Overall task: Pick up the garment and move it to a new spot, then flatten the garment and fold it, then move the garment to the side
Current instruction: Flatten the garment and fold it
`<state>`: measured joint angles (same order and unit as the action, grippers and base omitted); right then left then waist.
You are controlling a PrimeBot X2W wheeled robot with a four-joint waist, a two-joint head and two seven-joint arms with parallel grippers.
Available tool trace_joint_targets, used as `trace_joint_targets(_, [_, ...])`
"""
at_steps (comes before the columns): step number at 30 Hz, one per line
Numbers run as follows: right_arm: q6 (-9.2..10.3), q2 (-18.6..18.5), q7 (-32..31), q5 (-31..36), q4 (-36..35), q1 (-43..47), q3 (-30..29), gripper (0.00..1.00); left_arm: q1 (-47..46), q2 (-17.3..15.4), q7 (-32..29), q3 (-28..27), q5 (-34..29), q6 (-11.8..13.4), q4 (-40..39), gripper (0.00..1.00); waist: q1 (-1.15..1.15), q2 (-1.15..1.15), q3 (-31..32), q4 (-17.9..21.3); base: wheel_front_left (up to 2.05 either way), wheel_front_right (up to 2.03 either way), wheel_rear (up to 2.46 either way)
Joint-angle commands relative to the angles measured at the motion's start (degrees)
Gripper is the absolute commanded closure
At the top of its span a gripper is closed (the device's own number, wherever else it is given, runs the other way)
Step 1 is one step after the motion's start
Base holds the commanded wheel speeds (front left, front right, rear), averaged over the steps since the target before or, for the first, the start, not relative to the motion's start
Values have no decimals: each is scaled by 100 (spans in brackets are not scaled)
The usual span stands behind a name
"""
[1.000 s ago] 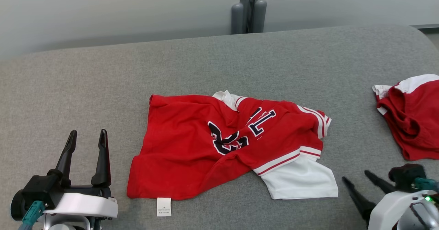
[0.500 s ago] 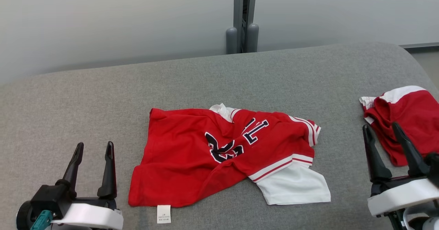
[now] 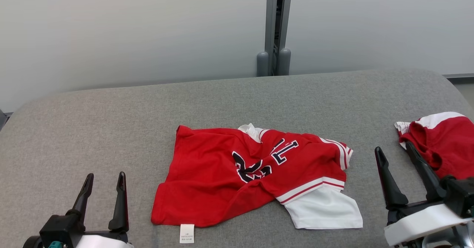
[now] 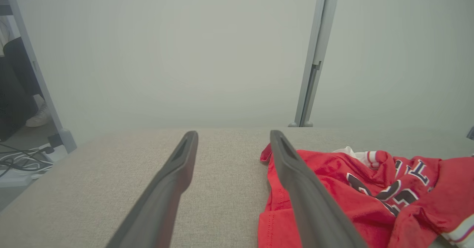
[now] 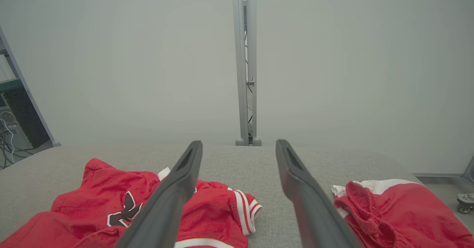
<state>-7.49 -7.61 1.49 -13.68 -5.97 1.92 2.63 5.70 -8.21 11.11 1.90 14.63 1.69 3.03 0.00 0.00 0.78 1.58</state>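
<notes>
Two open, empty claws, left claw and right claw, flank the garment; left wrist view adds floor cables.

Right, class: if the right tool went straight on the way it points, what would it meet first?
Probably nothing soon: the right tool aims along bare grey cushion between jersey and red shorts; the shorts lie close beside, depth unclear.
</notes>
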Motion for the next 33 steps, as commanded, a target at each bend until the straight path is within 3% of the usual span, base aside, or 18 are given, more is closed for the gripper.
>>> trace_joint_targets(1, [-1, -9, -22, 3, -3, 85, 7, 0, 74, -22, -18, -9, 13, 35, -14, 0, 0, 0, 12, -22, 0, 0, 0])
trace_joint_targets(14, [-1, -14, -87, -4, 48, 125, 50, 0, -89, -83, -126, 72, 0, 94, 48, 0, 0, 0, -47, -112, 0, 0, 0])
trace_joint_targets(21, [-1, -44, -164, -34, 46, 2, 165, 0, -286, -70, -630, 310, 124, -75, 343, 0, 0, 0, -306, -78, 0, 0, 0])
trace_joint_targets(33, [-1, -87, -90, -91, 209, -221, 304, 0, -667, 32, -1550, 493, 644, -426, 1652, 0, 0, 0, -888, 91, 0, 0, 0])
